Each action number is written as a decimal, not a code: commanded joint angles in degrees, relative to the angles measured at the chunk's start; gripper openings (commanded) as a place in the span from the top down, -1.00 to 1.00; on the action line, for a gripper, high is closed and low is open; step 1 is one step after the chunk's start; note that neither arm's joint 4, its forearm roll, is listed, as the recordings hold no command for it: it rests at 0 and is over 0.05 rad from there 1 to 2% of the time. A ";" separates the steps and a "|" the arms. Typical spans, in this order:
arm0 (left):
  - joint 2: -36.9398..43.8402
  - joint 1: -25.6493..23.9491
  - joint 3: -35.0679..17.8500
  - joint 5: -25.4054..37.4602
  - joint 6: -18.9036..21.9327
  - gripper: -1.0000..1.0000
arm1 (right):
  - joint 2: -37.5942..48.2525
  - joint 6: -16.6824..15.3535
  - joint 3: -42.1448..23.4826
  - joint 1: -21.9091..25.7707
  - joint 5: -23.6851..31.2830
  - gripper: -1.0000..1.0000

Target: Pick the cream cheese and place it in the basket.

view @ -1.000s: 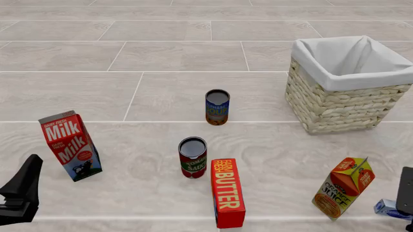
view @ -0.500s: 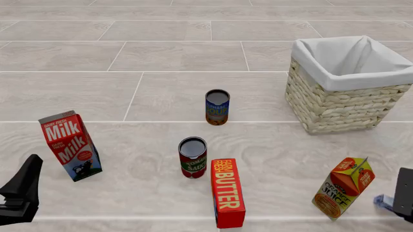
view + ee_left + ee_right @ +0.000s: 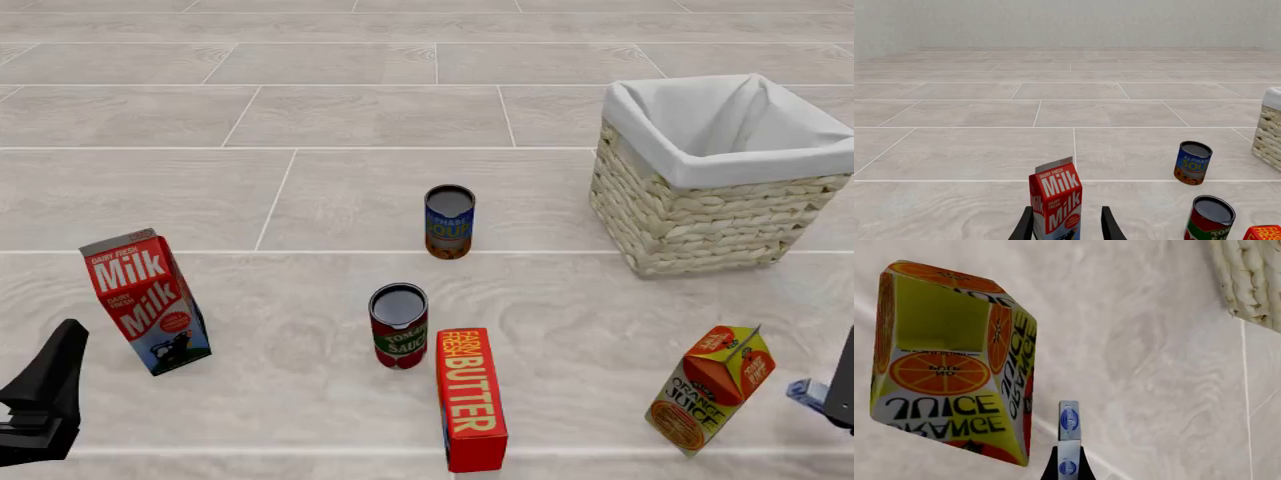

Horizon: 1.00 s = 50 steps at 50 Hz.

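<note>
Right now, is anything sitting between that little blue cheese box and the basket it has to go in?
Nothing visible does. The cream cheese sits in the right gripper, with bare floor stretching toward the basket; the orange juice carton stands off to its left.

Place: simulated test scene, not a real room
Surface: floor (image 3: 334, 120) with pale tile pattern and grout lines
Backdrop: blank grey wall (image 3: 1067, 22)
Goods: groceries standing apart, milk (image 3: 144, 300), butter (image 3: 471, 398), juice (image 3: 710, 388)

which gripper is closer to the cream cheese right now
Right. The right gripper has its jaws shut on the cream cheese, beside the orange juice carton. The left gripper is across the floor, by the milk carton.
</note>
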 commanded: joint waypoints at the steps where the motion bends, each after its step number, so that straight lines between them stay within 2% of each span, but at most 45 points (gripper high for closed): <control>1: 0.00 0.00 0.00 0.00 0.00 -1.00 | -5.68 4.75 -2.03 2.08 4.95 1.00; 11: 0.00 0.00 0.00 0.00 0.00 -1.00 | -8.09 10.57 -4.20 4.10 8.04 1.00; 14: 0.00 0.00 0.00 0.00 0.00 -1.00 | -9.36 13.97 -5.10 5.54 9.04 1.00; 17: 0.00 0.00 0.00 0.00 0.00 -1.00 | -9.19 13.46 -5.06 4.73 8.18 1.00; 20: 0.00 0.00 0.00 0.00 0.00 -1.00 | -9.83 14.77 -5.71 5.07 7.52 1.00; 22: 0.00 0.00 0.00 0.00 0.00 -1.00 | -10.72 18.74 -6.86 6.95 8.65 1.00; 24: 0.00 0.00 0.00 0.00 0.00 -1.00 | -11.14 19.22 -6.37 7.17 8.05 1.00; 27: 0.00 0.00 0.00 0.00 0.00 -1.00 | -12.18 23.70 -7.54 8.99 8.99 1.00; 29: 0.00 0.00 0.00 0.00 0.00 -1.00 | -12.10 24.17 -7.66 8.97 8.82 1.00; 33: 0.00 0.00 0.00 0.00 0.00 -1.00 | -13.24 27.17 -7.04 10.02 8.82 1.00; 36: 0.00 0.00 0.00 0.00 0.00 -1.00 | -14.57 31.06 -7.05 11.55 9.00 1.00; 37: 0.00 0.00 0.00 0.00 0.00 -1.00 | -15.46 33.39 -7.25 12.63 9.55 1.00; 39: 0.00 0.00 0.00 0.00 0.00 -1.00 | -15.86 33.90 -7.01 12.85 9.58 1.00; 41: 0.00 0.00 0.00 0.00 0.00 -1.00 | -16.37 36.52 -7.02 13.15 9.35 1.00; 44: 0.00 0.00 0.00 0.00 0.00 -1.00 | -16.97 38.72 -6.18 13.53 8.67 1.00; 47: 0.00 0.00 0.00 0.00 0.00 -1.00 | -18.42 42.13 -4.71 15.24 8.00 1.00; 49: 0.00 0.00 0.00 0.00 0.00 -1.00 | -19.85 47.19 -4.00 17.44 7.69 1.00; 50: 0.00 0.00 0.00 0.00 0.00 -1.00 | -19.87 47.19 -4.00 17.45 7.70 1.00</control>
